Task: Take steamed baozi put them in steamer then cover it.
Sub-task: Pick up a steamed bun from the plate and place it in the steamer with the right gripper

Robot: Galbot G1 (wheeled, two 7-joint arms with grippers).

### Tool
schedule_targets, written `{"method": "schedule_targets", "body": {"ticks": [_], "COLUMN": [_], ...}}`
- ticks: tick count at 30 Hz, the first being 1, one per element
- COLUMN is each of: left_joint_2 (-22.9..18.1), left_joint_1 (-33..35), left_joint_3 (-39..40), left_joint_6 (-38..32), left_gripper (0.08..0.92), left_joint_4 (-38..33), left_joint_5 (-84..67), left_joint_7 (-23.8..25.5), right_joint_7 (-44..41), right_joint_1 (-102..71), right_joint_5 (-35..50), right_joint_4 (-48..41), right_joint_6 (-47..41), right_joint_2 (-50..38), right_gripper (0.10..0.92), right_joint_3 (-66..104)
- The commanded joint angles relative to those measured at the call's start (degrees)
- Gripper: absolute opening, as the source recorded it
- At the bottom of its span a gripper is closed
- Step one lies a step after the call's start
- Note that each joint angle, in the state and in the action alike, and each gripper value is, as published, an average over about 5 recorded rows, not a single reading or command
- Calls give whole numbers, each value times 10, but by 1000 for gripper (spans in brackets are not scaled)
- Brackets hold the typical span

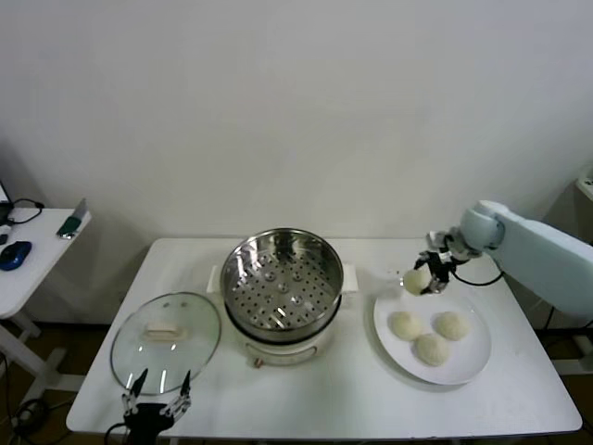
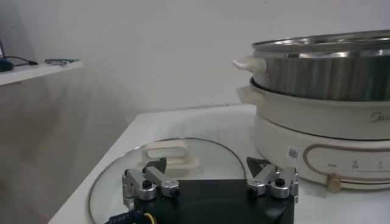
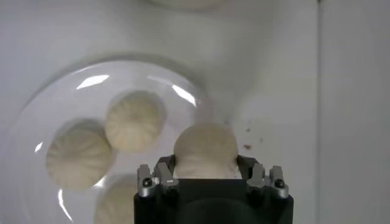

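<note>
The right gripper (image 1: 424, 278) is clamped on one small cream-white dough bun (image 1: 416, 280), held up over the far-left rim of the flat white plate (image 1: 468, 366). Three more buns (image 1: 432, 349) sit on the plate. The shiny steel steamer pot (image 1: 283, 283) is uncovered mid-table, with the clear glass lid (image 1: 166, 341) lying left of it. The left gripper (image 1: 157, 397) hangs wide open at the lid's near edge.

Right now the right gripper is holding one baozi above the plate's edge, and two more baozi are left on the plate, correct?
Not quite: three baozi are left on the plate, as the head view shows. The right gripper does hold one baozi above the plate's edge.
</note>
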Motion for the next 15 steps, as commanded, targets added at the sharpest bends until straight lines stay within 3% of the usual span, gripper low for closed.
{"method": "schedule_targets", "body": {"ticks": [1, 7, 15], "left_joint_2": [2, 5, 8], "left_joint_1": [0, -2, -6], "left_joint_3": [1, 1, -2], "left_joint_6": [0, 0, 3], "left_gripper": [823, 823, 823], "left_joint_4": [-1, -2, -5], "left_joint_5": [0, 0, -1], "left_joint_7": [0, 0, 0], "right_joint_7": [-11, 16, 84], "right_joint_1": [268, 372, 368], "right_joint_5": [113, 127, 15], "right_joint_4": [80, 172, 252], "right_joint_6": [63, 124, 194], "right_joint_2": [24, 102, 217], "right_gripper": [679, 679, 679], "right_joint_3": [-151, -212, -246]}}
